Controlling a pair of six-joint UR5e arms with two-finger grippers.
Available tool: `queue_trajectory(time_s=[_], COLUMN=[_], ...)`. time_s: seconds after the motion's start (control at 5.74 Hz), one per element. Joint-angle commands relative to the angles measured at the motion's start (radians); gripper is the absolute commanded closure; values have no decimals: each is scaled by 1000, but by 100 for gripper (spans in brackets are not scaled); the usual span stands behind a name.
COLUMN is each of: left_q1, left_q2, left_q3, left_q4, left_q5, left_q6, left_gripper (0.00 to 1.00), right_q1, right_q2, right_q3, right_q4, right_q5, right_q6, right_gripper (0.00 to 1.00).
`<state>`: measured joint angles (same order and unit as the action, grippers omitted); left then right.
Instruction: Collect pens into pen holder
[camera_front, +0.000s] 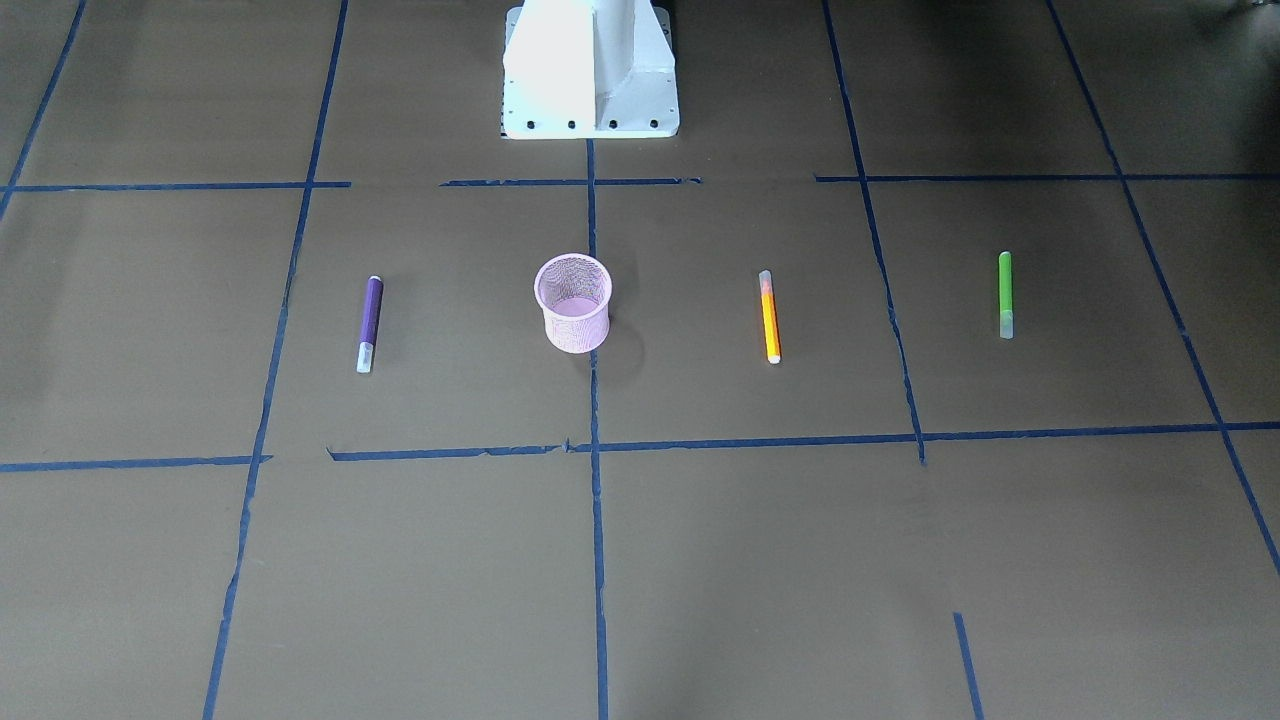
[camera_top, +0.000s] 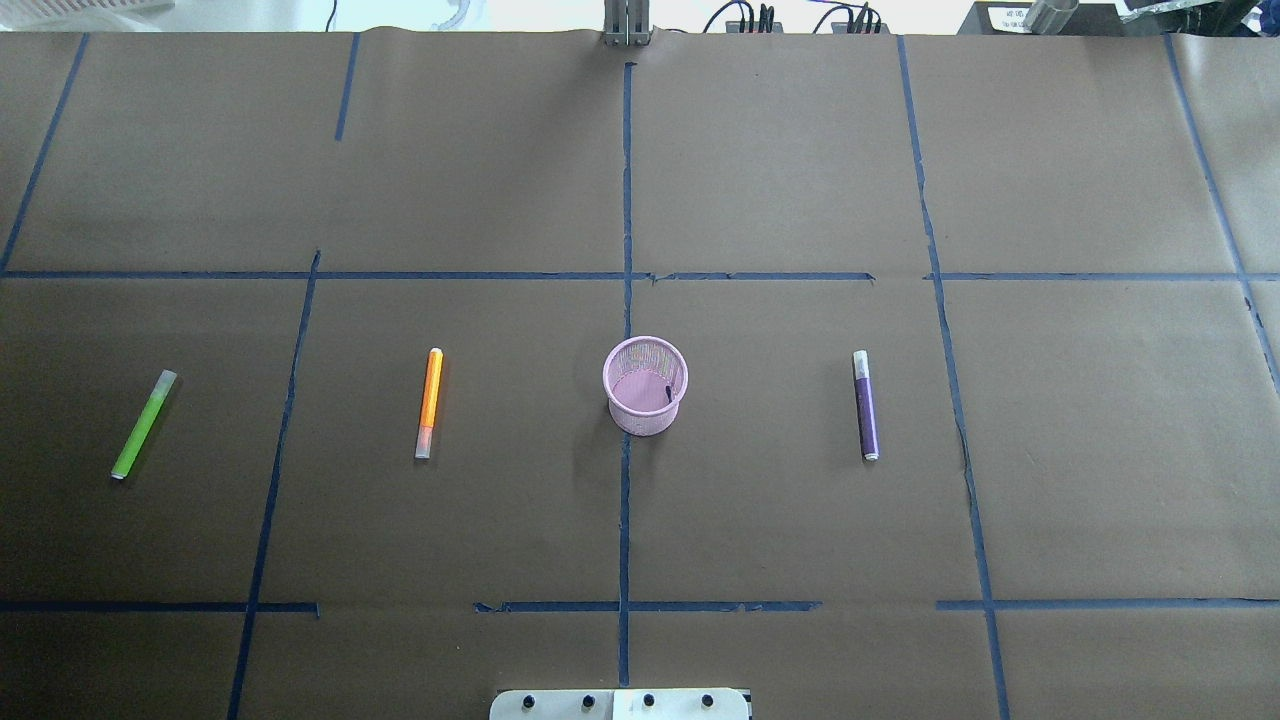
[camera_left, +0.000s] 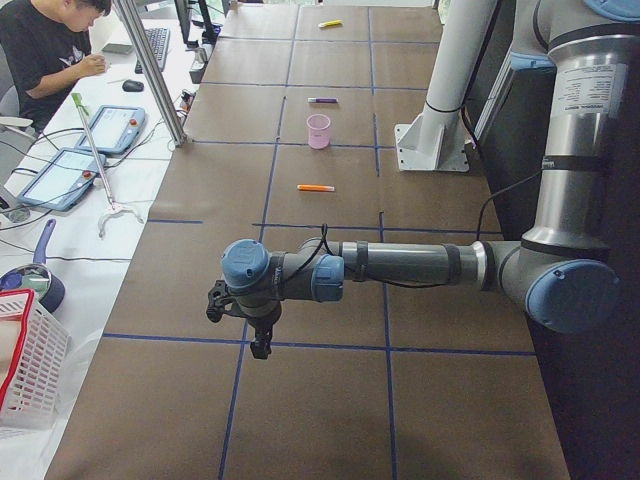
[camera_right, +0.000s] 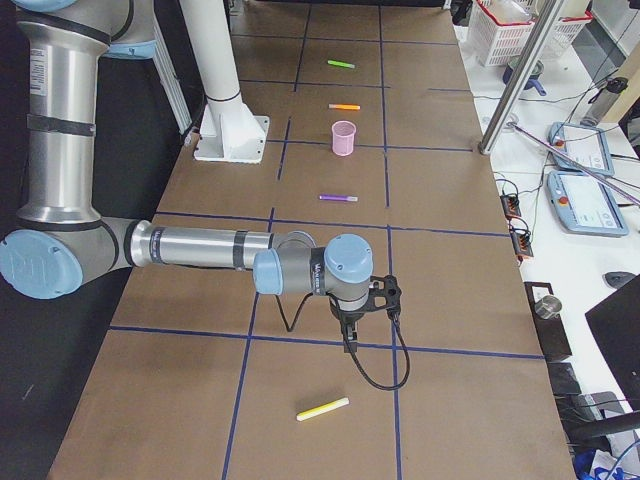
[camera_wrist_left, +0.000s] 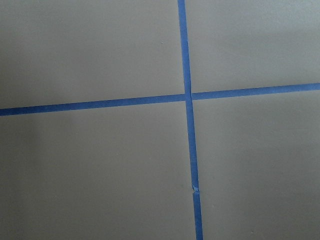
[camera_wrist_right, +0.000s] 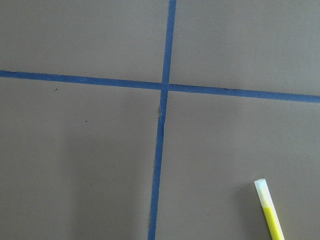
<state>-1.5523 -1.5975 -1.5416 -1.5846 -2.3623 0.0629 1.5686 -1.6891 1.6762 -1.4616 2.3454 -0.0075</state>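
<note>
The pink mesh pen holder (camera_front: 572, 302) (camera_top: 646, 385) stands upright at the table's middle, with no pen in it. A purple pen (camera_top: 865, 404) lies to its right in the overhead view, an orange pen (camera_top: 429, 402) to its left, and a green pen (camera_top: 144, 424) farther left. A yellow pen (camera_right: 323, 409) (camera_wrist_right: 269, 212) lies at the table's right end, close to my right gripper (camera_right: 347, 343). My left gripper (camera_left: 260, 350) hangs over the left end of the table. Both grippers show only in the side views, and both are open.
The robot's white base (camera_front: 590, 70) stands behind the pen holder. Blue tape lines (camera_top: 626, 500) grid the brown table. A white basket (camera_left: 25, 360), tablets (camera_left: 108, 128) and a person (camera_left: 50, 50) are beside the table on the operators' side. A metal post (camera_right: 520, 80) stands at that edge.
</note>
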Motion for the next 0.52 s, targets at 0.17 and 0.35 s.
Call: queue_trajectory(time_s=[0.17,0.35], left_q1=[0,0], left_q2=[-1,-1], left_q3=[-5,-6], left_q4=[0,0], left_q5=[0,0], left_q6=[0,0], left_gripper=[0,0], right_q1=[1,1], right_q2=[-9,-15], right_q3=[-6,-9], right_q4=[12,13], right_q5=[-2,-8], right_q6=[12,9], right_gripper=[0,0])
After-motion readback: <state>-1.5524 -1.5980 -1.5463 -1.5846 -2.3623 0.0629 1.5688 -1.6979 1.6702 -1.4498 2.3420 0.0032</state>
